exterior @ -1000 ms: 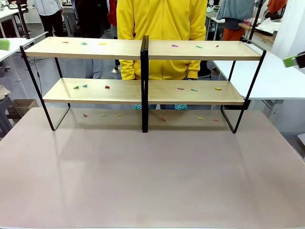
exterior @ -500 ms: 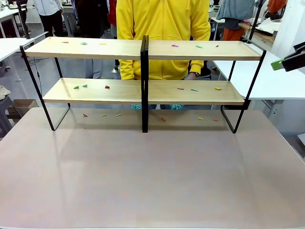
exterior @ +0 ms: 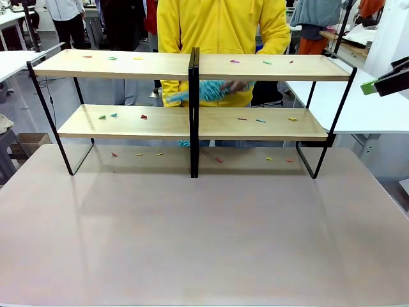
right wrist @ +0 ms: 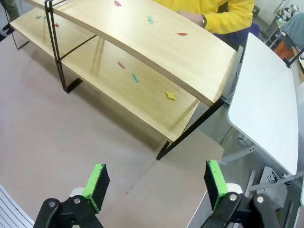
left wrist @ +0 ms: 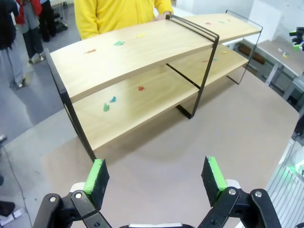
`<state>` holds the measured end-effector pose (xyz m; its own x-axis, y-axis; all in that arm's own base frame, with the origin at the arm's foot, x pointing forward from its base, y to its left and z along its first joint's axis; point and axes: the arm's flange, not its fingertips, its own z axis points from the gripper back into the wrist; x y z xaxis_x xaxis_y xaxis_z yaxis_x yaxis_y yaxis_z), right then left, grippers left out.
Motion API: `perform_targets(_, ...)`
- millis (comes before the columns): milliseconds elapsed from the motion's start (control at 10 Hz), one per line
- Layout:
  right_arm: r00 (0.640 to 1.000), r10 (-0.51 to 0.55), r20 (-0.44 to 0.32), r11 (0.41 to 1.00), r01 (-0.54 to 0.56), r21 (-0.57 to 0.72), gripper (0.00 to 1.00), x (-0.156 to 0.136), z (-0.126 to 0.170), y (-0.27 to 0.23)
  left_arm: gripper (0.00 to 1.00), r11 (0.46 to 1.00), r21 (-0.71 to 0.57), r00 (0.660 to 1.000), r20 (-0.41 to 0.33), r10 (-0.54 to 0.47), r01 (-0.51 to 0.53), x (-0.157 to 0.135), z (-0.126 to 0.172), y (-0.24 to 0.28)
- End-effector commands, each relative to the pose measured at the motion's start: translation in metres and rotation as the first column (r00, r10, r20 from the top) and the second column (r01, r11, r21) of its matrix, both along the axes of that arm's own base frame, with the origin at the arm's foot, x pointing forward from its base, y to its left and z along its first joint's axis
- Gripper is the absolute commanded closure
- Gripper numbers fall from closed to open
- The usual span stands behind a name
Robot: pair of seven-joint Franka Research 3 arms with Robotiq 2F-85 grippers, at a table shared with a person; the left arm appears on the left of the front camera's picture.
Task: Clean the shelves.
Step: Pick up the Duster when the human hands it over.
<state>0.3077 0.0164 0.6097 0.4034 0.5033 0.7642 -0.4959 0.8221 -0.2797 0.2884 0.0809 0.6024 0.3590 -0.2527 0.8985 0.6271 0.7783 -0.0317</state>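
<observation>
White side table right; another left; grey floor; possibly cardboard box lower left.

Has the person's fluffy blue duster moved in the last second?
Yes, upward. The blue duster showed below the lower board of the shelves; now most of it shows between the two boards.

**Open in front, crowded at the middle**

The near table is lying open before the shelves, giving a wide approach. The black central post is splitting both tiers into bays (each open at the front). A person's hand with a teal duster is crowding the gap between tiers from the far side, by the post.
</observation>
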Motion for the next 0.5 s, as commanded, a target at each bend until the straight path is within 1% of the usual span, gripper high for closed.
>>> perform_targets(0, 1.000, 0.014, 0.024, 1.000, -0.014, -0.008, 0.00, -0.0075, -0.0252, -0.0043, 0.00, 0.999, 0.042, 1.000, 0.016, -0.002, 0.002, -0.0575, -0.0897, -0.0388)
perform_targets(100, 1.000, 0.012, 0.029, 1.000, -0.012, -0.015, 0.00, -0.0073, -0.0251, -0.0042, 0.00, 0.998, 0.055, 1.000, 0.019, -0.006, 0.005, -0.0580, -0.0904, -0.0376)
perform_targets(300, 0.999, 0.016, 0.032, 1.000, -0.016, -0.021, 0.00, -0.0059, -0.0254, -0.0036, 0.00, 0.997, 0.069, 1.000, 0.018, 0.023, -0.024, -0.0566, -0.0923, -0.0322)
perform_targets(400, 0.999, 0.011, 0.031, 0.999, -0.010, -0.036, 0.00, -0.0037, -0.0269, -0.0017, 0.00, 0.993, 0.075, 0.996, -0.005, 0.087, -0.086, -0.0541, -0.0921, -0.0326)
